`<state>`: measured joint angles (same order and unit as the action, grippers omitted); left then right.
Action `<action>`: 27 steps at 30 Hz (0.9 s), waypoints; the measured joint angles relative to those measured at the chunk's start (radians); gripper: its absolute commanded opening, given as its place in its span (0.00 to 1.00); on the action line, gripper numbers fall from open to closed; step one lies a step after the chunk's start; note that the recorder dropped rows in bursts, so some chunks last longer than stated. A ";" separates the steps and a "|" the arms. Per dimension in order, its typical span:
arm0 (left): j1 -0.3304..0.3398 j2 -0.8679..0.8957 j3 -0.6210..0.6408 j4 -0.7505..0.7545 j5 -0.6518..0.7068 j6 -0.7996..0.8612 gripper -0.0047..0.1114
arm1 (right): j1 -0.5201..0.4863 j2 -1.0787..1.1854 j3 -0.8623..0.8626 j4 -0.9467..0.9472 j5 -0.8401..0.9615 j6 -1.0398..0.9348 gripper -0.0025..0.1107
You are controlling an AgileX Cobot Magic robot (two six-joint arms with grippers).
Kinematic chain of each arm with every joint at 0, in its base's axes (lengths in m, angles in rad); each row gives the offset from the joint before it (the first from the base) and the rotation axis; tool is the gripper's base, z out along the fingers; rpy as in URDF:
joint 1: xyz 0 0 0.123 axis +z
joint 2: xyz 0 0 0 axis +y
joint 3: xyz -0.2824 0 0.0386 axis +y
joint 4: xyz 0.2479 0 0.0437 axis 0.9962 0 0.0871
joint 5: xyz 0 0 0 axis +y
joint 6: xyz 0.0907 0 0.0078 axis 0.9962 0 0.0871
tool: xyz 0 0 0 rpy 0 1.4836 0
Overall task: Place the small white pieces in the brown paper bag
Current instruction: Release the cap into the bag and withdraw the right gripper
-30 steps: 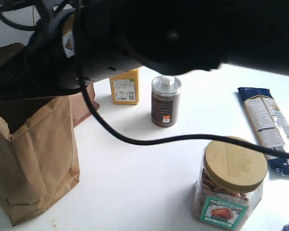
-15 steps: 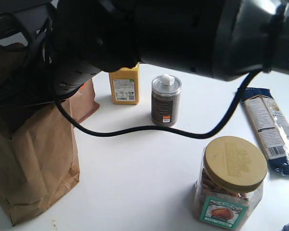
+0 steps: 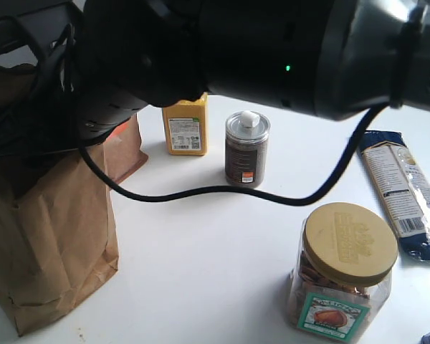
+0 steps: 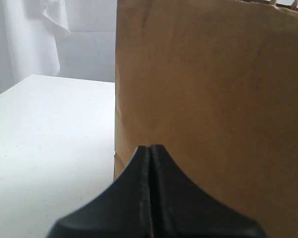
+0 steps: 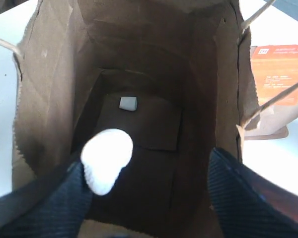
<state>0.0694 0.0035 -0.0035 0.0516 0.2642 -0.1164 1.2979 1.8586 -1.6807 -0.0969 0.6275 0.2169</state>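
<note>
The brown paper bag (image 3: pixel 50 236) stands at the left, its top hidden under my dark right arm. Looking down into the bag (image 5: pixel 49 74), my right gripper (image 5: pixel 149 168) is open wide above its mouth. One white piece (image 5: pixel 107 158) touches just one finger, and the other finger stands well apart from it. A second white piece (image 5: pixel 127 103) lies on the bag's floor. A third small white piece (image 3: pixel 248 120) sits on top of the dark can. My left gripper (image 4: pixel 150 148) is shut and empty, close to the bag's outer wall (image 4: pixel 213 99).
A brown pouch with an orange label (image 3: pixel 125 150) leans behind the bag. A yellow bottle (image 3: pixel 185 129), the dark can (image 3: pixel 245 154), a pasta packet (image 3: pixel 401 190) and a lidded jar (image 3: pixel 344 272) stand on the white table. A black cable (image 3: pixel 222 192) hangs across the middle.
My right arm has dropped a little lower over the bag, covering its open top. In the last half second it has hardly moved.
</note>
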 measured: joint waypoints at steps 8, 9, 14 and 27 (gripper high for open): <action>0.000 0.000 0.000 0.000 0.000 0.000 0.04 | 0.000 0.000 -0.002 -0.006 -0.009 -0.001 0.70; 0.000 0.000 0.000 0.000 0.000 0.000 0.04 | 0.000 0.000 -0.002 -0.011 -0.010 -0.001 0.68; 0.000 0.000 0.000 0.000 0.000 0.000 0.04 | -0.002 -0.030 -0.002 -0.093 -0.011 0.047 0.53; 0.000 0.000 0.000 0.000 0.000 0.000 0.04 | -0.071 -0.216 0.004 -0.218 0.281 0.122 0.24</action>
<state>0.0694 0.0035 -0.0035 0.0516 0.2642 -0.1164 1.2268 1.6422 -1.6765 -0.3151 0.9081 0.3389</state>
